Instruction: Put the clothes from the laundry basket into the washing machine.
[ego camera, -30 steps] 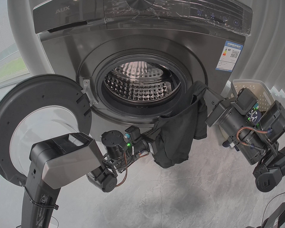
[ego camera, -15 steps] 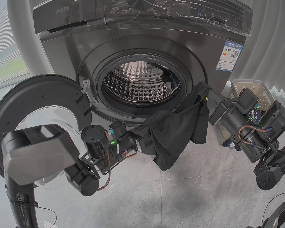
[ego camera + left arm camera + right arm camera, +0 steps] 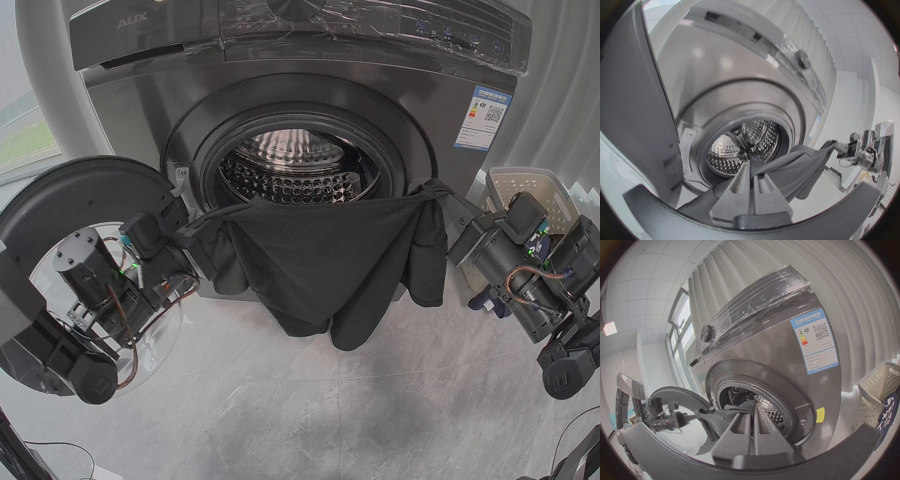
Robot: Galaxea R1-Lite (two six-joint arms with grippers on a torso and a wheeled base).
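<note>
At the far left the washing machine's round door point(image 3: 81, 187) stands swung open, its glass facing the near side. Just right of it the left gripper point(image 3: 195, 237) is closed tightly on one end of a black garment point(image 3: 319, 250); in the left wrist view its two fingers point(image 3: 752, 167) meet on a bunched fold of the cloth point(image 3: 800, 168).

The garment is stretched out sideways. Its long axis runs left to right across the front of the washing machine point(image 3: 300, 87), level with the lower part of the drum opening point(image 3: 294, 162). The top edge is pulled taut between the two grippers, sloping slightly up toward the right. The rest hangs down in front of the machine's lower panel, sagging lowest near the middle. The cloth is outside the drum, on its near side, and covers the lower rim of the opening.

At the right end the right gripper point(image 3: 445, 199) is clamped narrow on the other end of the garment, with a sleeve-like flap dangling below it. The right wrist view shows its fingers point(image 3: 752, 408) pressed together on the fabric point(image 3: 737, 410).

A blue-edged label point(image 3: 482, 119) is stuck on the machine's right front. Far right, the pale laundry basket point(image 3: 537, 184) stands beside the machine, with a dark blue printed cloth point(image 3: 889, 410) in it.
</note>
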